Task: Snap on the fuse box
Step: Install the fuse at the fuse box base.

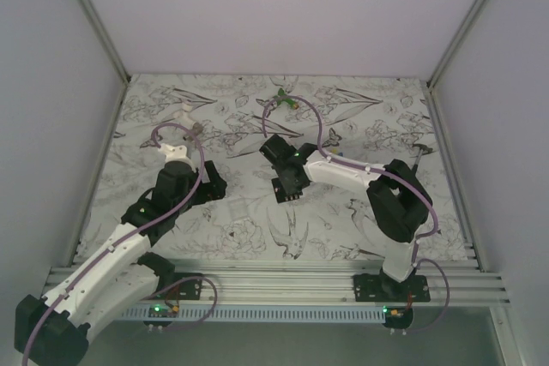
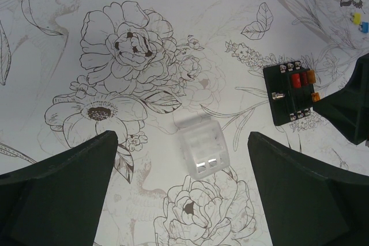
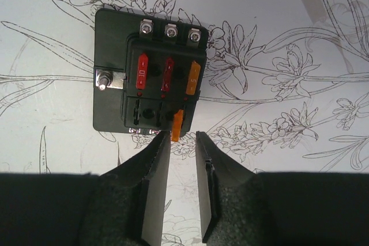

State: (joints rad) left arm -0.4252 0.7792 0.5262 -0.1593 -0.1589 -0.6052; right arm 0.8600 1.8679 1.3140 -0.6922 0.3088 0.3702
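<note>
Nothing is snapped on yet, by the look of it. The small flat black square plastic fuse box (image 3: 150, 73) lies face up near the middle of the flower-printed worktop (image 1: 343, 212). It has two red fuses and an orange one in its upper row, and one more orange fuse (image 3: 177, 124) standing in the lower row. The other lower slots look unfilled.

The part I take to be its lid, a clear boxy plastic cover (image 2: 202, 145), lies on the left arm's side of the fuse box, near it but not touching. My guess is that lifting the cover, lining it up and pressing it home is all still to do.

The left pincer (image 2: 181, 136) is spread wide and holds nothing, with the cover below the gap between its fingers. The right pincer (image 3: 183, 142) hangs at the fuse box's edge with its jaws narrowly parted and empty. One fingertip is just beside the lower orange fuse.

There is bare print all round the fuse box and the enclosure walls are well away from it. A yellow and a blue loose fuse (image 2: 357, 18) lie some way beyond it. A green-and-white tool (image 1: 287, 102) lies far behind it towards the back wall. The tight spot is the fuse box itself, where the right pincer crowds the side away from the cover.
</note>
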